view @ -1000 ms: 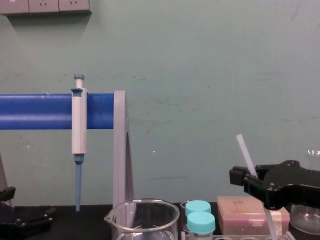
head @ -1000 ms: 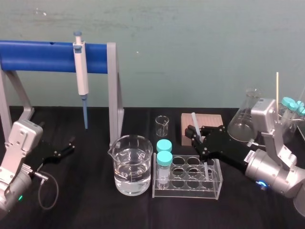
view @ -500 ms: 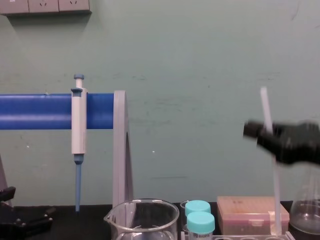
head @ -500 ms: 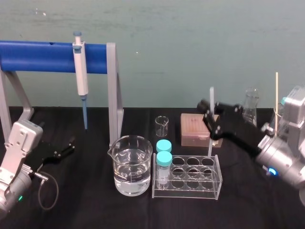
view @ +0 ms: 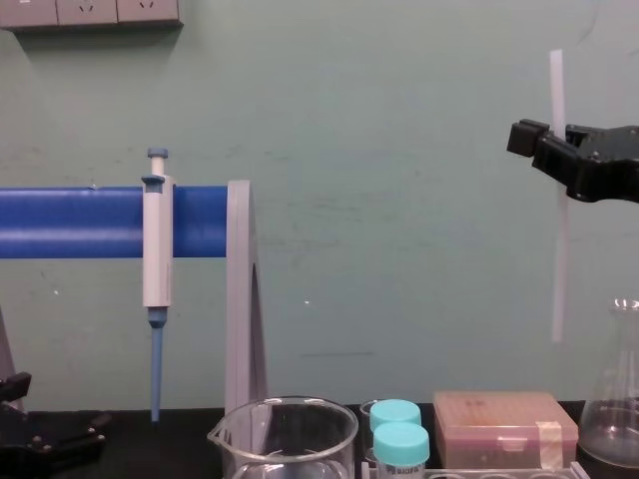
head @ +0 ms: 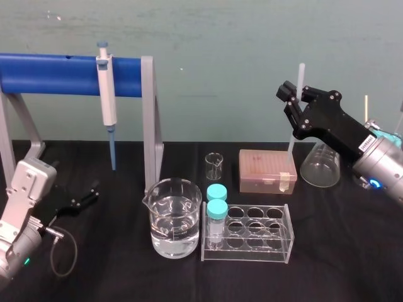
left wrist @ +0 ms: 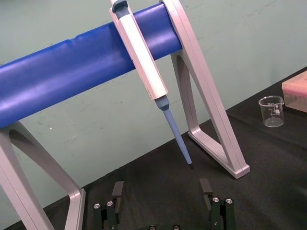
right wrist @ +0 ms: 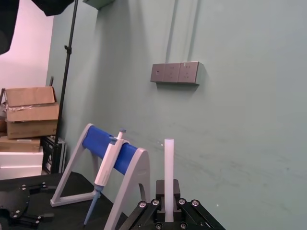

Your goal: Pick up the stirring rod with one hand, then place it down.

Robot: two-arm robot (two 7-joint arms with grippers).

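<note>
The stirring rod (head: 291, 139) is a thin translucent white stick. It hangs nearly upright in the air, over the pink box (head: 266, 170) at the back right. My right gripper (head: 295, 104) is shut on its upper part, and the rod's top sticks out above the fingers. In the chest view the rod (view: 560, 271) hangs well above the table with the right gripper (view: 555, 152) clamped near its top. The right wrist view shows the rod (right wrist: 169, 165) rising from between the shut fingers. My left gripper (head: 87, 195) rests open on the table at the far left, its fingers (left wrist: 117, 190) spread apart.
A white pipette (head: 107, 100) with a blue tip hangs on the blue-barred stand (head: 56, 74) at the left. A water-filled beaker (head: 172, 217), a clear tube rack (head: 249, 234) with two blue-capped tubes, a small beaker (head: 214, 165) and a conical flask (head: 320, 167) stand mid-table.
My right gripper has risen and moved right with the rod, lifting it from the tube rack. The rod went from tilted to nearly upright. The left arm has not moved.
</note>
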